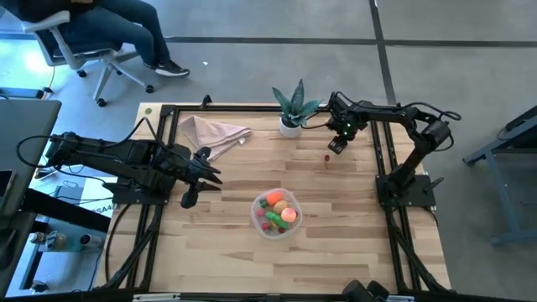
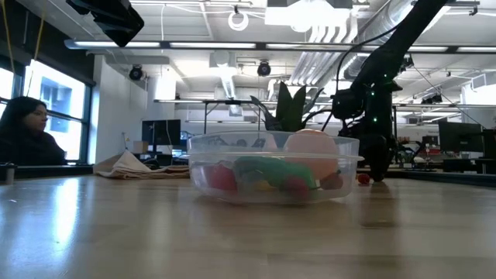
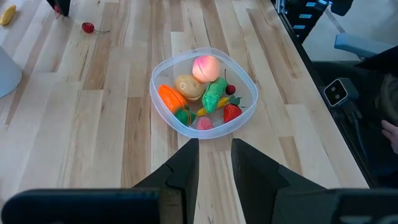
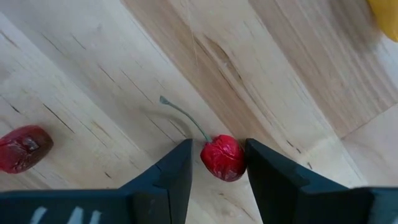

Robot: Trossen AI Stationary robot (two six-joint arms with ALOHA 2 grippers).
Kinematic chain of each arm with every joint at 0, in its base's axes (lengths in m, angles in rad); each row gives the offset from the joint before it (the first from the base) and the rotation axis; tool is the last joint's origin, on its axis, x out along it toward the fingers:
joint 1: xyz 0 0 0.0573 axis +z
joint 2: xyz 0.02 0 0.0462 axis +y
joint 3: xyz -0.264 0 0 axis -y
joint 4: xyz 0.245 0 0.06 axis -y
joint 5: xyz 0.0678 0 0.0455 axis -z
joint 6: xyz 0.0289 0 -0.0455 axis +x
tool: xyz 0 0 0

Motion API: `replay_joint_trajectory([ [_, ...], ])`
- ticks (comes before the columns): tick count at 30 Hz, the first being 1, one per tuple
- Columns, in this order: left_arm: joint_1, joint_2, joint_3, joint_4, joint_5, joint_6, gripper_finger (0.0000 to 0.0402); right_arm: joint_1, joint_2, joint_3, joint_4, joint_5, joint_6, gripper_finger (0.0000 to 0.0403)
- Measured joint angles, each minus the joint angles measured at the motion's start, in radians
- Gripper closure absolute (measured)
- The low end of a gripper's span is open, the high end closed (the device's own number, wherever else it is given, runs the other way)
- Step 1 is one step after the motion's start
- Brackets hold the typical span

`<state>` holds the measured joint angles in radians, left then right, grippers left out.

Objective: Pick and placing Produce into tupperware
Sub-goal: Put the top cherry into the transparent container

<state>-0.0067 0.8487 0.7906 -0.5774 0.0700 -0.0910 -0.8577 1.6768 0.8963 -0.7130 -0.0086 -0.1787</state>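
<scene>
I'm working the right gripper (image 4: 217, 163), fingers spread around a cherry (image 4: 222, 157) on the worktop; another red piece (image 4: 23, 147) is waiting. Tub (image 1: 277, 230) mid-worktop is holding most produce; left gripper (image 3: 214, 163) is idling, fingers slightly apart.

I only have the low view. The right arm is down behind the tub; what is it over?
Observer: The right gripper straddles a small red cherry on the table, one finger on each side.
Operator: Is it gripped?
Observer: I cannot tell; the fingers sit close beside it, but contact is unclear.
Operator: Any other loose pieces?
Observer: A second red piece lies on the wood nearby.
Operator: And the left arm?
Observer: The left gripper waits slightly open, at the left of the table, apart from the tub, which already holds a carrot and a peach.
</scene>
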Motion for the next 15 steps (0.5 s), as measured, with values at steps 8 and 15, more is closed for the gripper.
replay_joint_trajectory([
  [8, 0.0, 0.0, 0.0, 0.0, 0.0, 0.0, 0.0318, 0.0, 0.0, 0.0, 0.0, 0.0, -0.001, 0.0306],
  [15, 0.0, 0.0, 0.0, 0.0, 0.0, 0.0, 0.0318, 0.0, 0.0, 0.0, 0.0, -0.006, 0.0, 0.0324],
])
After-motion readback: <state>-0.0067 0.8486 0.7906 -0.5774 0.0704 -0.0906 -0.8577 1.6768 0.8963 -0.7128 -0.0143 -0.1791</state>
